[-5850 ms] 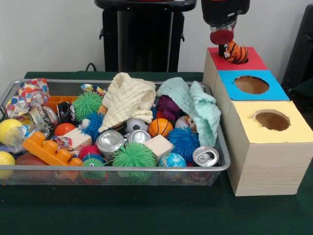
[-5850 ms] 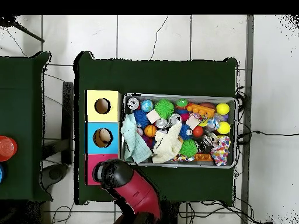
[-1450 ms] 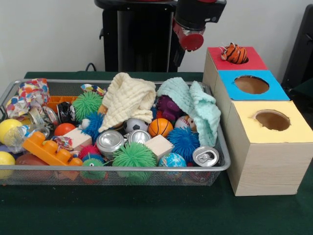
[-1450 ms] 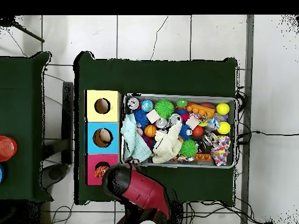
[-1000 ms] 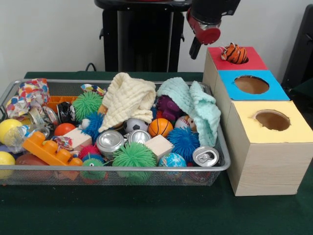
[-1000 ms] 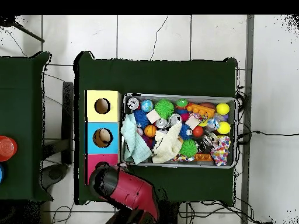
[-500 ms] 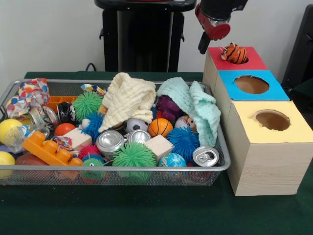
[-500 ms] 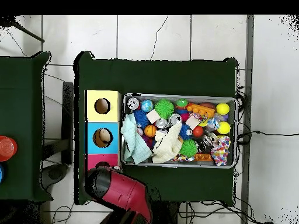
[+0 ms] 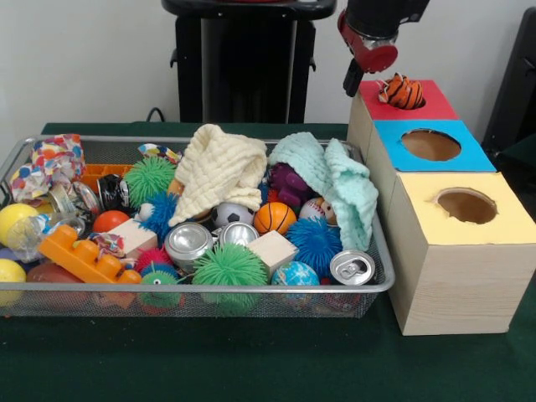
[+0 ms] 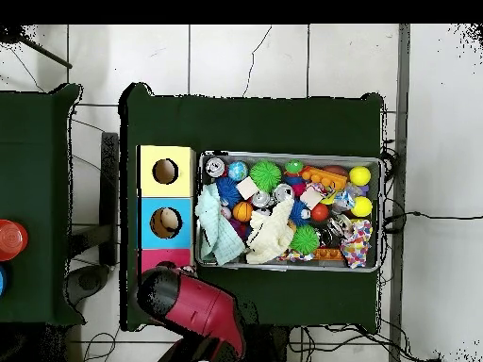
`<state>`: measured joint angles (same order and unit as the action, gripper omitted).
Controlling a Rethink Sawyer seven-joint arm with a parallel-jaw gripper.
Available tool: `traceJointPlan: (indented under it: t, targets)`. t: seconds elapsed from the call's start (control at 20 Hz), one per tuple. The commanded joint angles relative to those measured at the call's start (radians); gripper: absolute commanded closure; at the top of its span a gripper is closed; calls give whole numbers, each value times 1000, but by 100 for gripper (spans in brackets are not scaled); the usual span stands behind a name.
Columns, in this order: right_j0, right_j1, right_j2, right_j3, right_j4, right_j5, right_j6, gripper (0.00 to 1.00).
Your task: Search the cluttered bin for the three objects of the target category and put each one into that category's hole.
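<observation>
Sitting half out of the red box's hole (image 9: 412,98), the striped tiger toy (image 9: 403,90) could snag or tip off. Claw (image 9: 353,79) beside it; grip width can't be told.

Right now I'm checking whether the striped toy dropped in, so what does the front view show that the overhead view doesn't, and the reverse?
Only the front view shows the orange striped plush toy sitting in the red box's hole, not dropped through.

Only the overhead view shows something tan inside the blue box's hole, while the red arm covers most of the red box.

Both show the wire bin of clutter beside the three boxes, and the yellow box's hole.
</observation>
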<state>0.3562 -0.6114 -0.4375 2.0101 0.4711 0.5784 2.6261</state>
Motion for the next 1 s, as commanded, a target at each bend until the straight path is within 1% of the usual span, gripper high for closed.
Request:
traceJointPlan:
  t: [0.05, 0.2, 0.35, 0.45, 0.65, 0.7, 0.85, 1.0]
  targets:
    - [-51, 54, 162, 18, 109, -147, 193, 100]
    - [-62, 55, 202, 50, 151, -202, 200, 100]
    - [-10, 73, 154, 24, 158, -156, 266, 100]
    - [16, 82, 121, 5, 154, -113, 288, 100]
    - [54, 75, 61, -25, 142, -23, 314, 100]
    - [60, 76, 49, -30, 138, -12, 314, 100]
    - [56, 67, 43, -18, 138, -26, 292, 100]
    - [34, 49, 30, -15, 121, -21, 248, 100]
